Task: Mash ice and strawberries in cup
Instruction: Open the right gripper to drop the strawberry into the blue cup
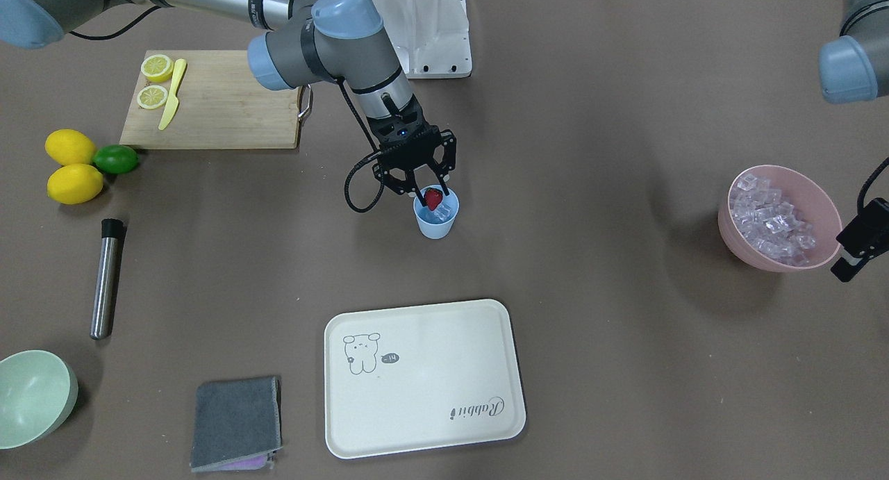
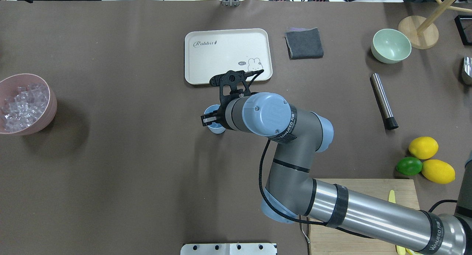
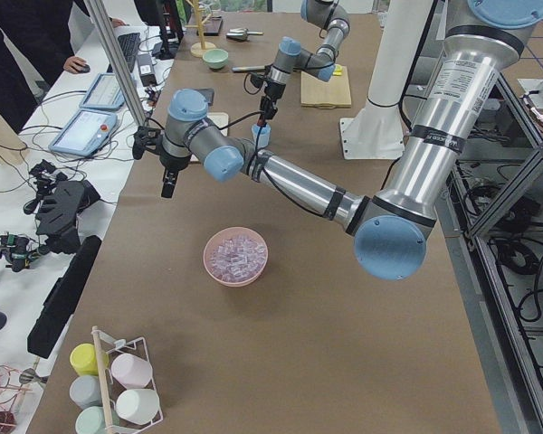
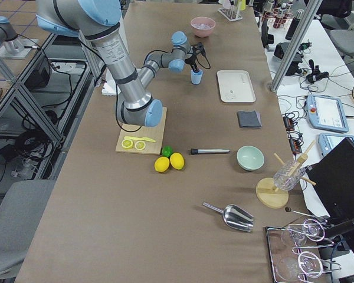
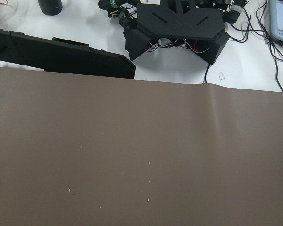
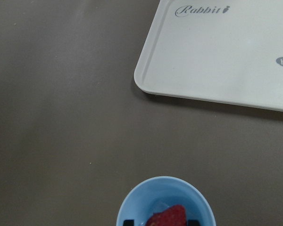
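Note:
The light-blue cup (image 1: 436,221) stands mid-table, behind the cream tray. My right gripper (image 1: 433,192) hangs right over its mouth, opening around the red strawberry (image 1: 433,200), which sits at rim height. In the right wrist view the strawberry (image 6: 167,217) is between the two finger pads above the cup (image 6: 166,188), with a clear ice cube (image 6: 158,205) inside. More ice (image 1: 767,217) fills the pink bowl (image 1: 812,195). My left gripper (image 1: 861,240) hangs beside that bowl, cut off by the view's edge; it is open.
A cream tray (image 1: 424,379) lies in front of the cup. A steel muddler (image 1: 106,278), a grey cloth (image 1: 236,421) and a pale-green bowl (image 1: 31,396) lie on my right. A cutting board (image 1: 222,112) holds lemon halves and a yellow knife; two lemons and a lime (image 1: 116,159) are beside it.

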`<state>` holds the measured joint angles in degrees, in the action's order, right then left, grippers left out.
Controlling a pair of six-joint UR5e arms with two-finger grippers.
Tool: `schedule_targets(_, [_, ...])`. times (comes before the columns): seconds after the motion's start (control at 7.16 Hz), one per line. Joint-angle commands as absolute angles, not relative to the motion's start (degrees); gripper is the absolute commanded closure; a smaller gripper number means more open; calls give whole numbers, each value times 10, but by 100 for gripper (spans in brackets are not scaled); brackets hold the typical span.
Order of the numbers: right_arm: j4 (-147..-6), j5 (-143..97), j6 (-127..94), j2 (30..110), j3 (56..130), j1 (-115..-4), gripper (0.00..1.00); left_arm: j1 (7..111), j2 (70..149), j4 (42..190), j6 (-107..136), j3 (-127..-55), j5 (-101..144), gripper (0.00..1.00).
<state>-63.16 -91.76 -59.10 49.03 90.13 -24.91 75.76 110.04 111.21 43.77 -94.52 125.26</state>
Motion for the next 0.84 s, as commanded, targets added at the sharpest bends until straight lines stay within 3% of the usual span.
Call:
schedule_targets(0.0, [-632, -911, -597, 488, 897, -245, 0, 758, 1101, 1114, 438, -940, 1252, 2])
schedule_targets(0.14, [-652, -916, -597, 483, 903, -253, 0, 758, 1101, 1114, 438, -940, 1252, 2])
schedule_targets(0.42, [-822, -969, -594, 472, 970, -325, 0, 758, 1102, 1112, 438, -941, 1253, 2])
schedule_targets(0.7, [-908, -1150, -520, 480, 983, -476, 0, 761, 1104, 1110, 438, -945, 1252, 2])
